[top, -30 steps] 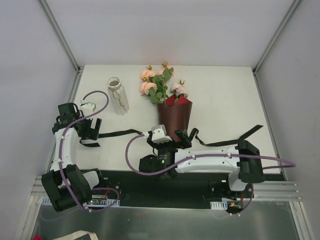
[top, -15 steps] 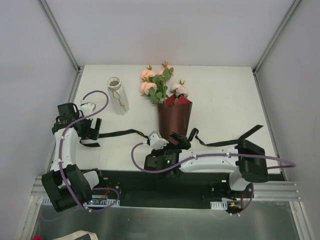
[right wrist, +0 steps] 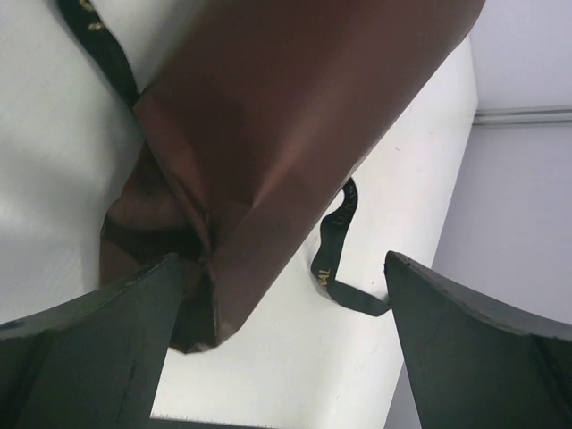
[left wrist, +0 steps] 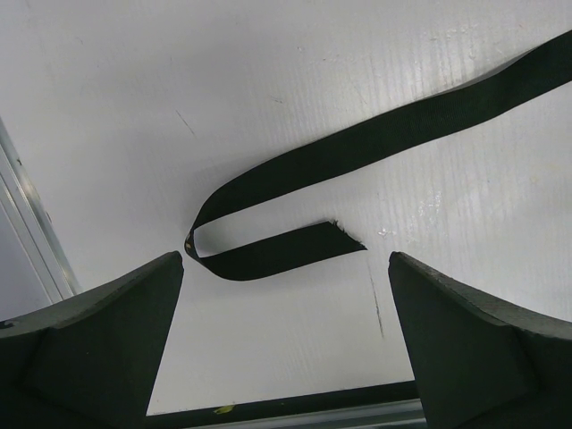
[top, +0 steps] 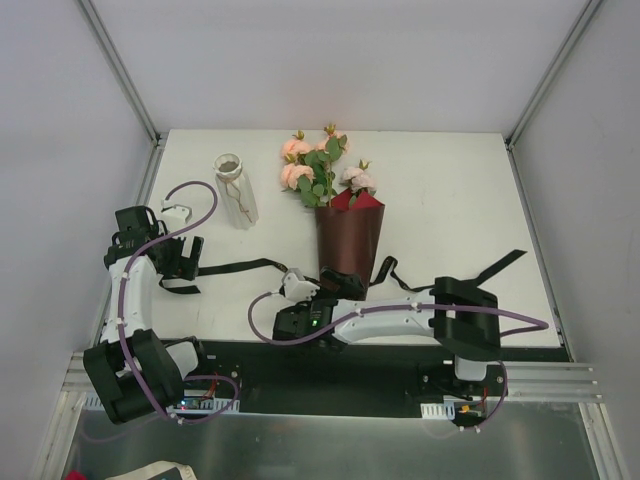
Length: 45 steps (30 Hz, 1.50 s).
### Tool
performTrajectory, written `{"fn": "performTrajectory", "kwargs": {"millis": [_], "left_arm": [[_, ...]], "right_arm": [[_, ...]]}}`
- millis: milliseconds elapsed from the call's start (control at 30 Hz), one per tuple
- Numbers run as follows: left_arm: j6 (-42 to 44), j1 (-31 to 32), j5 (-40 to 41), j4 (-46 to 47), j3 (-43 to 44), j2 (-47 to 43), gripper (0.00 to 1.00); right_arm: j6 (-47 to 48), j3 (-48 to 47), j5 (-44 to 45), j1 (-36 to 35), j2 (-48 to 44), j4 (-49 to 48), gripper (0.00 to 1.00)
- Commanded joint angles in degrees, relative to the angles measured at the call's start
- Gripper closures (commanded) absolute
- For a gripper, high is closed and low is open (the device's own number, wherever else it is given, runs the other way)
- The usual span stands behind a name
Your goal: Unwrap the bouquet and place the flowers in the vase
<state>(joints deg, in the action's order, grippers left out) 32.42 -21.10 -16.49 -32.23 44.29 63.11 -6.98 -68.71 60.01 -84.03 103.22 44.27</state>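
The bouquet (top: 348,240) lies on the table (top: 450,190), and its dark red paper cone (right wrist: 295,116) is closed round the stems. The cone's narrow end sits partly between the wide-spread jaws of the right gripper (right wrist: 284,261). The flowers (top: 318,170) fan out at the cone's far end. The vase (top: 237,190) stands without flowers, beyond the left gripper (left wrist: 284,259). The black ribbon (left wrist: 375,143) looks untied, with one end under the left gripper's wide jaws. By this, unwrapping and filling the vase remain. The right arm reaches low across to its left; the left arm is folded, pointing down
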Motion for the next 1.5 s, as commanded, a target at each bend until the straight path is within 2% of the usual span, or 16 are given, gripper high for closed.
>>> {"fn": "performTrajectory", "kwargs": {"millis": [0, 233, 500, 667, 767, 800, 867, 900, 933, 1133, 1233, 1367, 1400, 1433, 1467], "left_arm": [[0.2, -0.4, -2.4, -0.1, -0.3, -0.4, 0.01], [0.6, -0.4, -2.1, 0.0, -0.4, -0.9, 0.01], [1.5, -0.4, -1.7, 0.1, -1.0, -2.6, 0.01], [0.8, -0.4, -2.1, 0.0, -0.3, -2.6, 0.01], [0.8, -0.4, -2.2, -0.2, 0.1, -3.0, 0.01], [0.8, -0.4, -2.1, -0.3, 0.4, -3.1, 0.01], [1.0, -0.4, -2.1, -0.8, 1.1, -3.1, 0.01], [1.0, -0.4, -2.1, -1.0, 1.5, -3.1, 0.01], [1.1, -0.3, -2.0, -1.3, 1.7, -3.2, 0.01], [2.1, -0.4, -1.3, -2.5, 2.4, -4.7, 0.01], [2.5, -0.4, -1.6, -3.6, 3.3, -5.3, 0.01], [3.1, -0.3, -4.0, -6.3, 6.3, -5.7, 0.01], [3.0, -0.3, -4.4, -7.1, 7.6, -5.9, 0.01], [3.0, -0.3, -4.9, -7.5, 8.3, -5.8, 0.01], [2.6, -0.3, -5.2, -7.8, 9.0, -5.8, 0.01]], "right_arm": [[-0.4, -4.0, 8.8, 2.1, 3.3, 3.1, 0.03], [1.2, -4.9, 10.0, 5.5, 6.6, 1.7, 0.03], [-0.5, -4.1, 7.4, 3.4, 5.0, 1.8, 0.03], [-4.9, -6.0, 13.4, 4.7, 6.8, 4.1, 0.03], [-12.7, -12.1, 18.9, 5.4, 5.8, 12.7, 0.03], [-22.1, -14.2, 22.7, 5.5, 5.1, 21.7, 0.03], [-34.6, -19.1, 25.5, 5.5, 4.9, 34.4, 0.03], [-49.6, -22.8, 27.8, 5.5, 5.2, 48.0, 0.03], [-50.1, -23.7, 28.7, 5.5, 5.0, 50.7, 0.03], [-55.8, -16.8, 28.0, 5.1, -2.9, 50.7, 0.03], [-59.4, -12.6, 24.9, 8.0, -7.9, 50.7, 0.03], [-61.3, -9.9, 18.8, 16.9, -17.1, 50.6, 0.03], [-57.0, -9.8, 17.7, 18.3, -20.6, 45.6, 0.03], [-48.2, -9.2, 16.0, 19.8, -22.6, 38.9, 0.03], [-31.8, -5.1, 8.8, 23.4, -25.1, 21.1, 0.03]]}}
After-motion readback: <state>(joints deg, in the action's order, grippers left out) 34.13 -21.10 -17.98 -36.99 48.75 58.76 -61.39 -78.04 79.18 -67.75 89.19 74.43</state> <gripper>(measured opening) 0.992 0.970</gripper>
